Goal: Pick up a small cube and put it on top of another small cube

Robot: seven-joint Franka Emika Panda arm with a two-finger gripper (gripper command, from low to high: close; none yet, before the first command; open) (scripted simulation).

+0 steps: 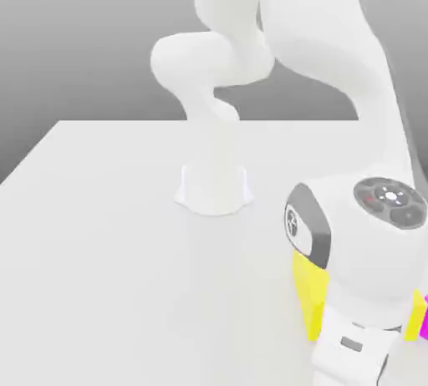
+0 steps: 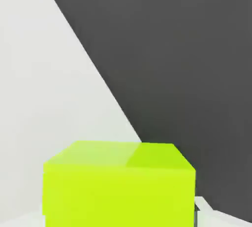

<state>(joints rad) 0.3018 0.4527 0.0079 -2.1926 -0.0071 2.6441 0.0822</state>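
Observation:
A yellow cube (image 1: pixel 308 292) rests on the white table (image 1: pixel 109 251) at the exterior view's lower right, mostly hidden behind my hand. Its far edge (image 1: pixel 412 313) shows past the hand. My gripper (image 1: pixel 349 361) is in front of it. In the hand view a lime-green cube (image 2: pixel 118 186) sits close up between the fingers, one fingertip (image 2: pixel 199 210) against its side; the gripper is shut on it. A sliver of a magenta cube (image 1: pixel 424 319) shows at the exterior view's right edge, right beside the yellow one.
The arm's round white base (image 1: pixel 214 188) stands at the table's middle. The hand view shows the table's edge (image 2: pixel 98 73) running diagonally, with dark floor (image 2: pixel 187 73) beyond it.

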